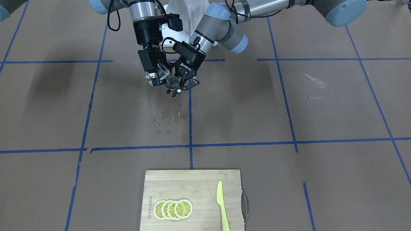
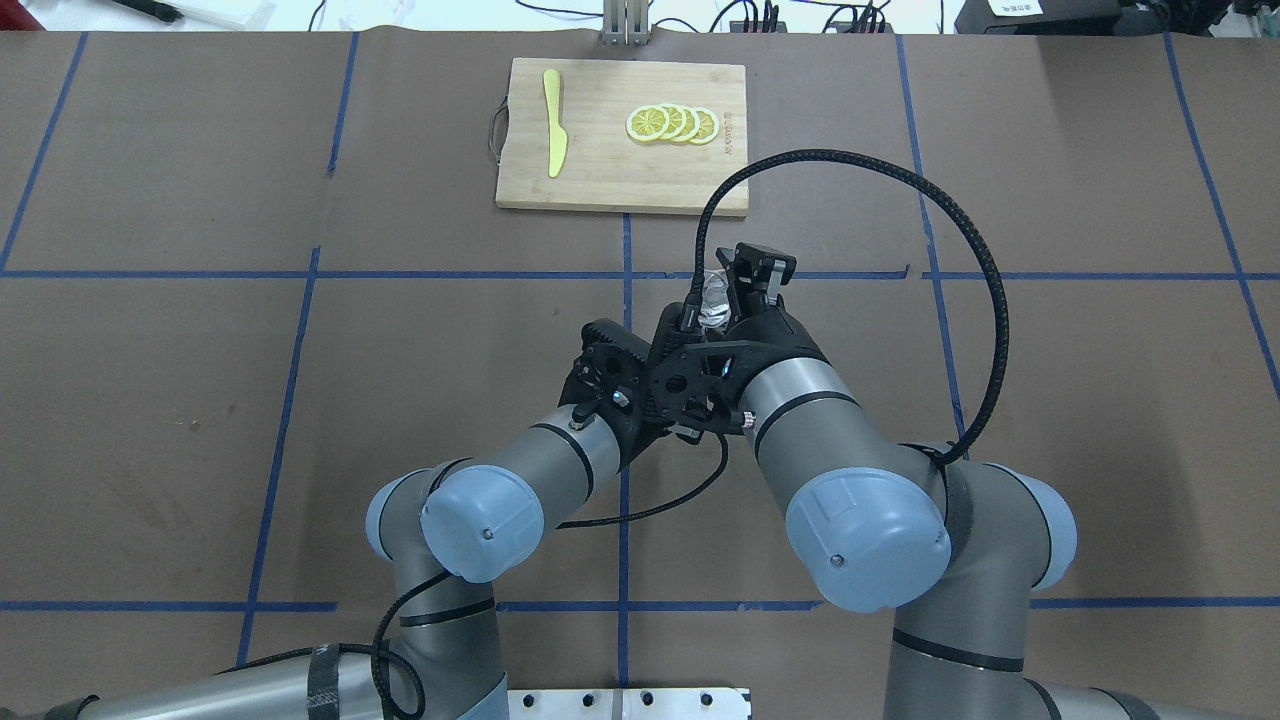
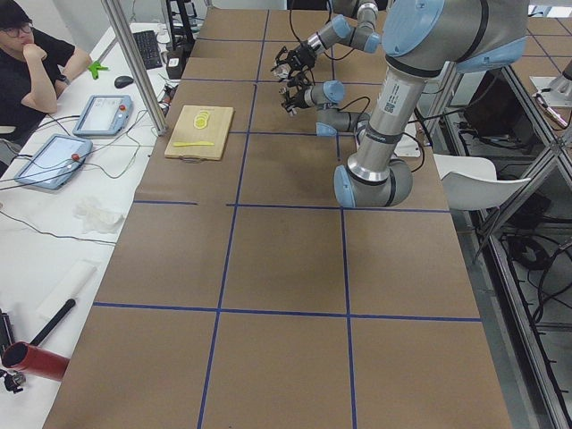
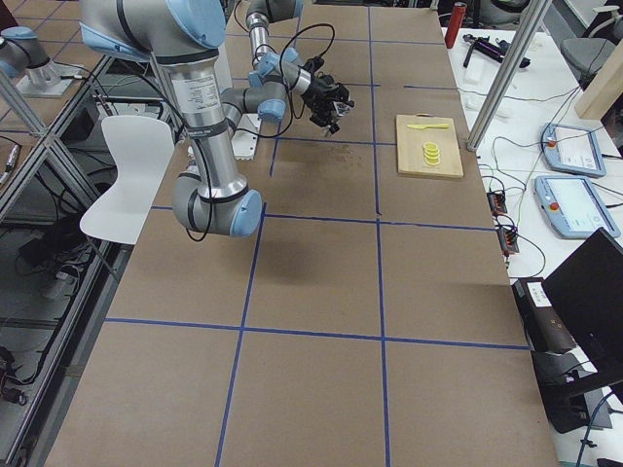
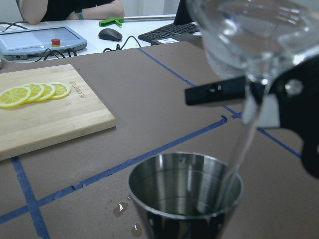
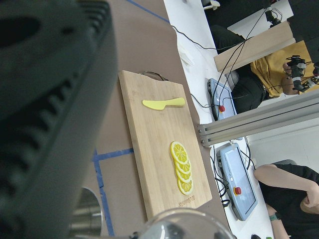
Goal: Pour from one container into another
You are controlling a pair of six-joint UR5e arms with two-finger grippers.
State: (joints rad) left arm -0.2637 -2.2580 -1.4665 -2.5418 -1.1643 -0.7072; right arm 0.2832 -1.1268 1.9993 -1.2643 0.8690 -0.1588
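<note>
The clear glass (image 1: 162, 72) is tilted in the air, with my right gripper (image 1: 157, 77) shut on it. Just beside and below it is the steel jigger (image 1: 171, 82), upright, with my left gripper (image 1: 179, 86) shut on it. In the left wrist view the glass (image 5: 259, 35) leans over the jigger (image 5: 184, 186), and a thin stream of water (image 5: 244, 144) runs from its lip into the cup. The right wrist view shows the glass rim (image 6: 184, 226) and part of the jigger (image 6: 87, 216) at its bottom edge. From overhead the arms hide the jigger.
Water drops (image 1: 167, 120) lie on the brown table below the grippers. A wooden cutting board (image 1: 192, 179) with lemon slices (image 1: 173, 209) and a yellow knife (image 1: 221, 205) sits at the operators' edge. A person (image 3: 27, 63) sits by tablets beyond it.
</note>
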